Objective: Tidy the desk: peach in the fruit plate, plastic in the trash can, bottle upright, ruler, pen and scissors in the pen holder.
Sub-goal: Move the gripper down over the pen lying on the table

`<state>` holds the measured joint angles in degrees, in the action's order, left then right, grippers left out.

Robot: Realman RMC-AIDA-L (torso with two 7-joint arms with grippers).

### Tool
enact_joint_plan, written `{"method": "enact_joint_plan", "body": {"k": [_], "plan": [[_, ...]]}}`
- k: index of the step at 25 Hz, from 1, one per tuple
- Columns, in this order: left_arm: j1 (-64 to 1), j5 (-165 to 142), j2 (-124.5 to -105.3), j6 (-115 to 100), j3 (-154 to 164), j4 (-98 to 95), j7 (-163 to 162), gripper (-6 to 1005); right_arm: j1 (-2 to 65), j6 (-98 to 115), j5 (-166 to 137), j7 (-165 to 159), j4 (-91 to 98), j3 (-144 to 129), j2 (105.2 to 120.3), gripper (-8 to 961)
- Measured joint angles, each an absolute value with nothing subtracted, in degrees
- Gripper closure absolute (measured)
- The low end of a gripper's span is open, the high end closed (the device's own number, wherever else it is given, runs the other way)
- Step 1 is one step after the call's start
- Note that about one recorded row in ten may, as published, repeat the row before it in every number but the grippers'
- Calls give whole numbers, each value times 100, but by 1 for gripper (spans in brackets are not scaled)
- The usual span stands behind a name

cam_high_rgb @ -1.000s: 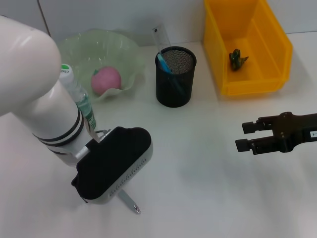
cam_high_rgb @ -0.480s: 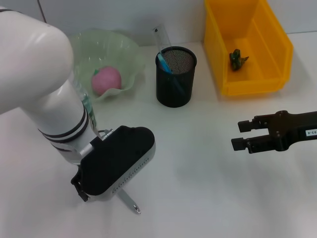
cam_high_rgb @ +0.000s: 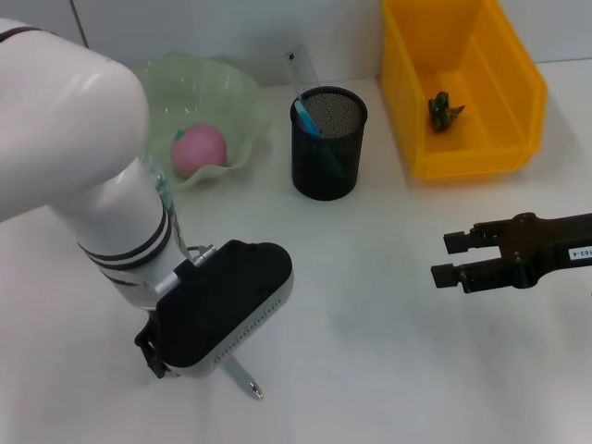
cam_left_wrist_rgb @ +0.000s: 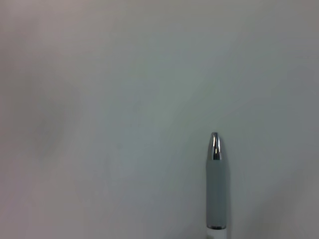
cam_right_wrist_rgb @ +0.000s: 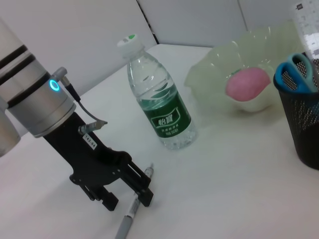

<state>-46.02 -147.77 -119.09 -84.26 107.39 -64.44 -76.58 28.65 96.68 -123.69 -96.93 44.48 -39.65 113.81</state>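
My left gripper (cam_right_wrist_rgb: pixel 127 191) is low over the pen (cam_high_rgb: pixel 242 377), which lies flat on the table (cam_high_rgb: pixel 370 305) at about 7 o'clock from the pen holder (cam_high_rgb: pixel 326 143). Fingers apart, straddling the pen near its middle, not closed on it. Versus a second ago my left arm has swung further in over the bottle (cam_right_wrist_rgb: pixel 160 102), and the wrist sits slightly lower and to the right. Pen hasn't moved.

Right gripper (cam_high_rgb: pixel 448 258) hovers at 4 o'clock from the holder, jaws apart, holding nothing; it has drifted a touch left.

Bottle is upright beside my left arm. Peach (cam_high_rgb: pixel 198 152) sits in the fruit plate (cam_high_rgb: pixel 236 102). Scissors (cam_high_rgb: pixel 305 116) and ruler (cam_high_rgb: pixel 300 69) stand in the holder. Green plastic (cam_high_rgb: pixel 444 110) is in the yellow bin (cam_high_rgb: pixel 462 157) at 3 o'clock from the holder.
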Motion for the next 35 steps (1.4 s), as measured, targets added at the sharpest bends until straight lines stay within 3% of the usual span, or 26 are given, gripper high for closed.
{"method": "enact_joint_plan", "body": {"k": [32,35], "plan": [[-4694,-14730,-11918,-8291,10800,-6406,-7865,207,2943,9986,-12428,-9360,4289,-4312,11380,208],[-4699,-14729,-11918,-8301,10820,-6386,-7873,255,2958,9984,-12428,-9362,4289,-4313,11381,209]]}}
